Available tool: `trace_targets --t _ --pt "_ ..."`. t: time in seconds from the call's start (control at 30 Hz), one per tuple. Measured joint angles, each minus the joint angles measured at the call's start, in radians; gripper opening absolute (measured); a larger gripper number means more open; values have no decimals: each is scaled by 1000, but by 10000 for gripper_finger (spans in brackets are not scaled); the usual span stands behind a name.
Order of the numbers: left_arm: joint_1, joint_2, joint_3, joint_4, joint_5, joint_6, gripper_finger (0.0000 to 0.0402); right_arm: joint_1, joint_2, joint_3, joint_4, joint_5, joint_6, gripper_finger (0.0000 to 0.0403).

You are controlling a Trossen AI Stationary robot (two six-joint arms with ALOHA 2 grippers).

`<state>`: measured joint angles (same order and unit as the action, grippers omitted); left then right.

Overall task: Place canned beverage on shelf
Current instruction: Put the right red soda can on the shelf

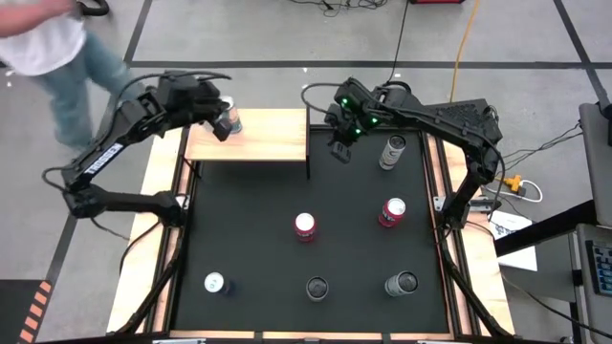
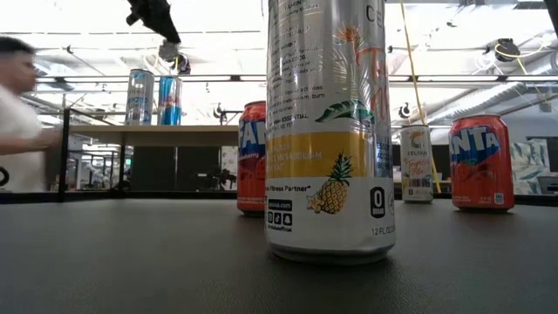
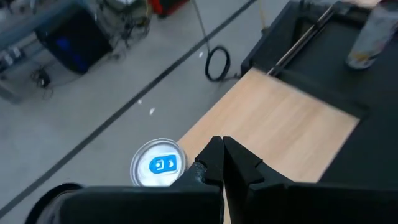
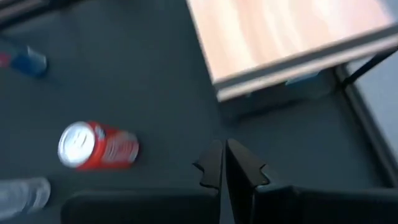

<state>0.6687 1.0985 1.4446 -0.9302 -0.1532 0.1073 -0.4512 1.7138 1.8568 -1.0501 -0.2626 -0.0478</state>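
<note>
Both end effectors closed, left above shelf [image 1: 258, 136], right above black table

floor [image 1: 249, 33]: grey, black tape lines | yellow cable [image 1: 466, 33] | ceiling: bright lights [image 2: 78, 13]

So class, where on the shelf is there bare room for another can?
The shelf is bare from its middle to the right edge. Its left end is crowded: a can stands there under the left pincer.
</note>
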Motion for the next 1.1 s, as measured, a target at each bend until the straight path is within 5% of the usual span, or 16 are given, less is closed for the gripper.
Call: trace_targets --t 0.2,0.6,0.83,1.1 --pt "-31 -91 0 -13 11 -62 1 34 -39 0 -51 22 15 0" --pt "-41 -168 1 -125 34 -76 1 112 -266 1 -181 314 203 0" --pt "-41 -167 1 -148 34 -76 1 152 -343 1 -236 345 268 4" --pt "-41 -167 1 -153 34 -72 1 203 -338 1 -310 345 327 85"
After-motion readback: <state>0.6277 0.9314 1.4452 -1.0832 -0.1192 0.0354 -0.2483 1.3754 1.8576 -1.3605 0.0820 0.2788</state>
